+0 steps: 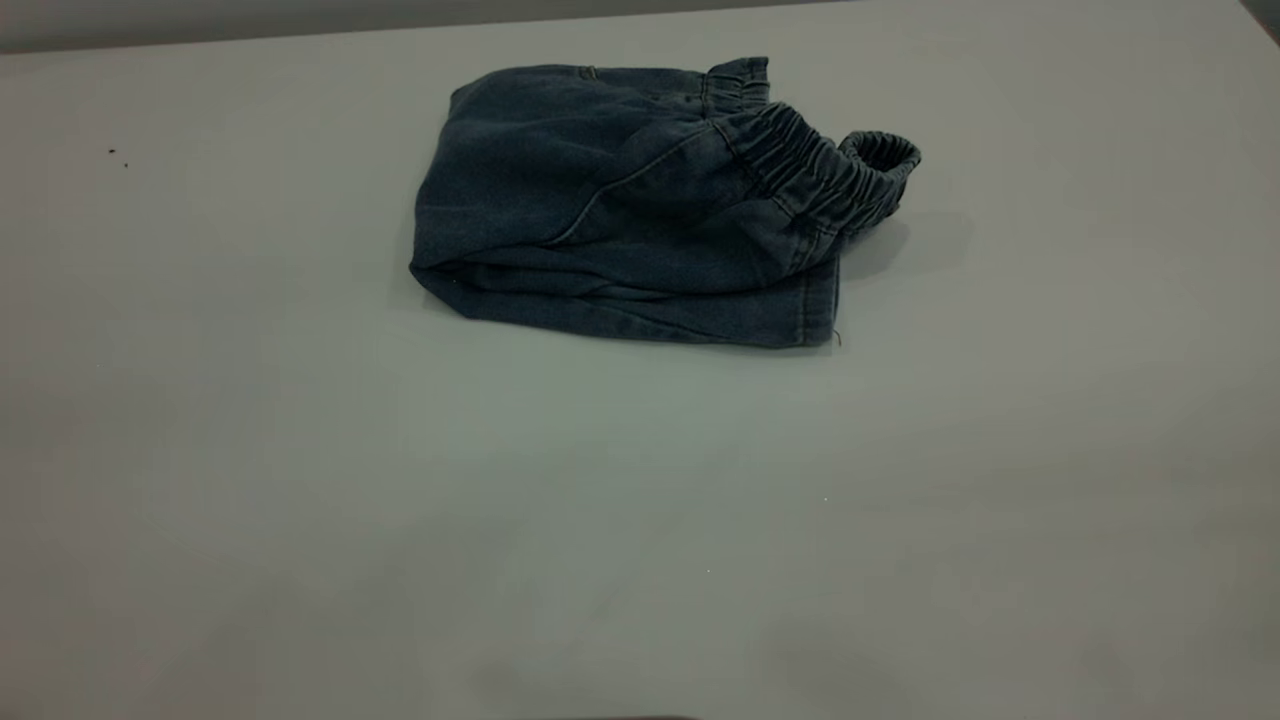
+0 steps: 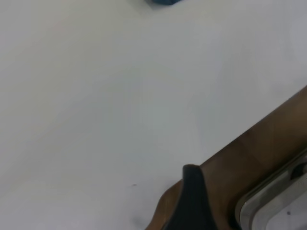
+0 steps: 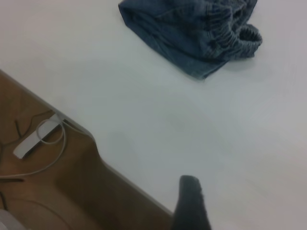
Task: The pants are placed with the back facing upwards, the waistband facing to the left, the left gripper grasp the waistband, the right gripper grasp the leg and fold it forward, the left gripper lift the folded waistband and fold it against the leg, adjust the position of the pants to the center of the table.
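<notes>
The pants (image 1: 640, 200) lie folded into a compact dark blue denim bundle on the far middle of the white table (image 1: 640, 500). The gathered elastic waistband (image 1: 820, 170) rests on top at the bundle's right end, one loop of it sticking out past the edge. Stitched leg hems (image 1: 800, 315) show underneath at the near right corner. Neither gripper appears in the exterior view. A dark part of my left gripper (image 2: 192, 201) hangs over the table's edge, far from the pants (image 2: 163, 2). My right gripper (image 3: 191, 203) is likewise back near the table's edge, well away from the pants (image 3: 192, 33).
Brown floor lies beyond the table's edge in both wrist views. A metal-rimmed plate (image 2: 273, 201) sits there by the left arm, and a white power strip with a looped cable (image 3: 36, 141) by the right arm. Two small dark specks (image 1: 118, 157) mark the table's left.
</notes>
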Robot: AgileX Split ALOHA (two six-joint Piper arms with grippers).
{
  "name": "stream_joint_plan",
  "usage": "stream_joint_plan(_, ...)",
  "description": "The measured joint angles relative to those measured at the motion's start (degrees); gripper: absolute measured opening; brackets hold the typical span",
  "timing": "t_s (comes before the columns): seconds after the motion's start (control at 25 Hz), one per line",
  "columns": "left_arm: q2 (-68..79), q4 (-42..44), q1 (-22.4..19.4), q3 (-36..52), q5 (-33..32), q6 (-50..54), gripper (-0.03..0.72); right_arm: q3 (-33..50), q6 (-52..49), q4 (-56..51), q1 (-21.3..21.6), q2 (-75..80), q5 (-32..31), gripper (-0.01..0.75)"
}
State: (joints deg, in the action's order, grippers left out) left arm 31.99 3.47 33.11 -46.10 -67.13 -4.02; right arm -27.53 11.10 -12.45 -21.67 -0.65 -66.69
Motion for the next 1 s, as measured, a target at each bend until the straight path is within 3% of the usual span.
stream_joint_plan(0.6,-14.8,-7.5,0.0,15.8,0.3,-0.4,0.531,0.2,0.2,0.0,0.0,0.0,0.5,0.466)
stream_joint_plan(1.0,-14.8,-7.8,0.0,17.9,3.4,-1.4,0.531,0.2,0.2,0.0,0.0,0.0,0.5,0.466)
